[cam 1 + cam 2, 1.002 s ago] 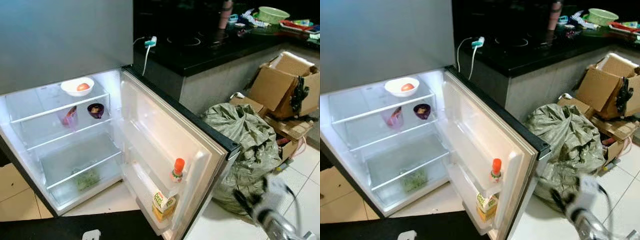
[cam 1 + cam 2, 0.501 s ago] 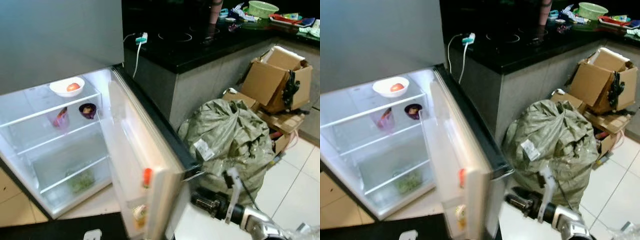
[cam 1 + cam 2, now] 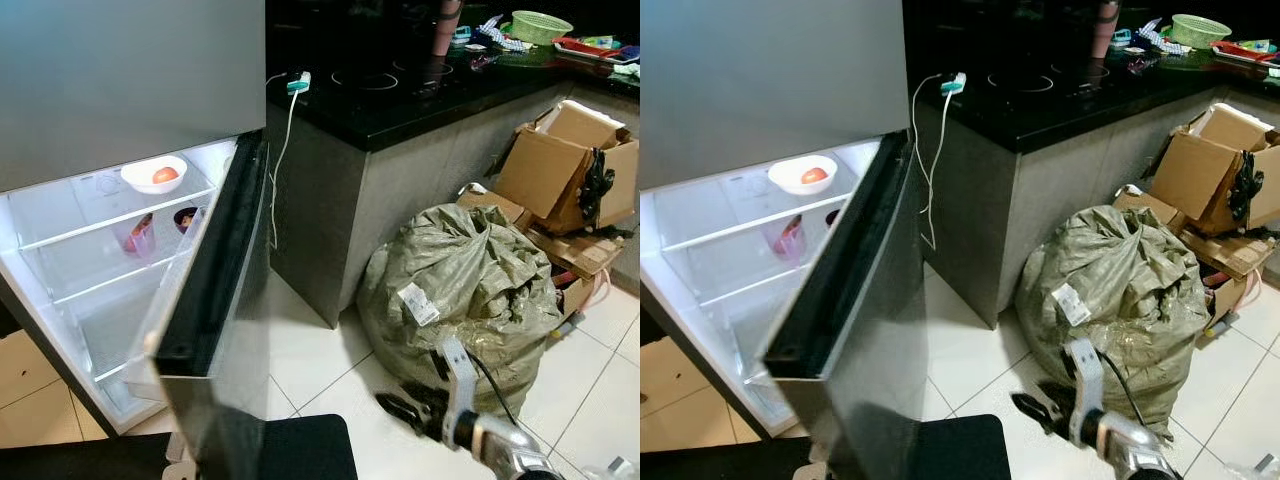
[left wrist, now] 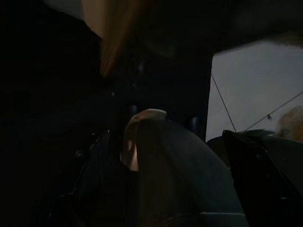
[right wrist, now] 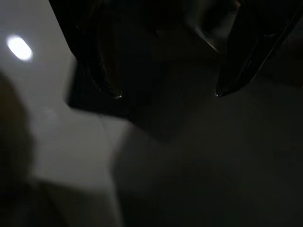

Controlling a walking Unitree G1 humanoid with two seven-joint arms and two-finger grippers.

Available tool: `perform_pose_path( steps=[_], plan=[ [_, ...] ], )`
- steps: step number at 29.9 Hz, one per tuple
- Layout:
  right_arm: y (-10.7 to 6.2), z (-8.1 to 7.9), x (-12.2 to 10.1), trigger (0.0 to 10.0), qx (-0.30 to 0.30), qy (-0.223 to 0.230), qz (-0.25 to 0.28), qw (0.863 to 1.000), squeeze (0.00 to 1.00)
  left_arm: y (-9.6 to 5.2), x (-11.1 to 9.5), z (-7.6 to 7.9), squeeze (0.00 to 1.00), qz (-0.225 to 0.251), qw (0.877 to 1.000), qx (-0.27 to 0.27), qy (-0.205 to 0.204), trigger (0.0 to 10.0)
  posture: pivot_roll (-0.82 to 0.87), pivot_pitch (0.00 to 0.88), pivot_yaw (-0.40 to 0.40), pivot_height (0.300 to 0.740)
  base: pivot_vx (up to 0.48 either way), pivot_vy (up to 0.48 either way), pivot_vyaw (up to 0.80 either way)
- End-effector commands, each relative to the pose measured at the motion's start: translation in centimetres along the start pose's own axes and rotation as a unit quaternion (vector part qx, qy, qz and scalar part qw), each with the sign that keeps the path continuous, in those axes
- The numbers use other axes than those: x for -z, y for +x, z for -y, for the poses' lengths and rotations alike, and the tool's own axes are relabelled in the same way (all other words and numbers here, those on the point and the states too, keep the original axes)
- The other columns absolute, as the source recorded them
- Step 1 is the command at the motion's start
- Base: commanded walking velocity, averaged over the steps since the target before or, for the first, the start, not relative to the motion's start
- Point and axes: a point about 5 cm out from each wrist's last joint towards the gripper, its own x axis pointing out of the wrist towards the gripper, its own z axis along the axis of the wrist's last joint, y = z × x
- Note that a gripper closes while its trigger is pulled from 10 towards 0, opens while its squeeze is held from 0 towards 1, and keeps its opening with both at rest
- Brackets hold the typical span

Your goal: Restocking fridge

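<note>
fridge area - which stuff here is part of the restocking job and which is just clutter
Job:
fridge door, half shut
white bowl with red fruit on the top shelf
right gripper, open, low near the floor

Lying about:
green sack
cardboard boxes
green basket on the counter

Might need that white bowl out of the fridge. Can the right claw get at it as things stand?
Probably not. The right claw sits low by the sack, and the half-closed fridge door stands between it and the white bowl.
</note>
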Motion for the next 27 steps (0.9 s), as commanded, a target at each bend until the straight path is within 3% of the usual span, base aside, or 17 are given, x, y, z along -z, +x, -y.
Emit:
perform_pose_path(
  steps=[1,3,14,27],
  plan=[
    [-0.5,0.4,0.9,10.0,0.027,0.001,-0.027,0.999,0.0,-0.3,1.4,0.0,0.0,-0.03,1.0,-0.001,0.002,10.0,-0.07,0.0,-0.051,0.74,0.0,0.0,0.0],
    [-1.3,0.8,2.8,10.0,0.052,-0.005,-0.065,0.997,0.0,-0.3,1.4,0.0,0.0,-0.03,1.0,-0.001,0.002,10.0,-0.07,0.0,-0.051,0.74,0.0,0.0,0.38],
    [-3.7,1.0,8.0,10.0,0.12,0.032,-0.141,0.982,0.0,-0.3,1.4,0.0,0.0,-0.03,1.0,-0.003,0.002,10.0,-0.07,0.0,-0.049,0.74,0.0,0.0,0.75],
    [-5.5,0.6,11.1,10.0,0.158,0.039,-0.202,0.966,0.0,-0.2,1.4,0.2,0.0,-0.031,1.0,-0.002,0.004,10.0,-0.08,0.0,-0.05,0.74,0.0,0.0,0.74]
  ],
)
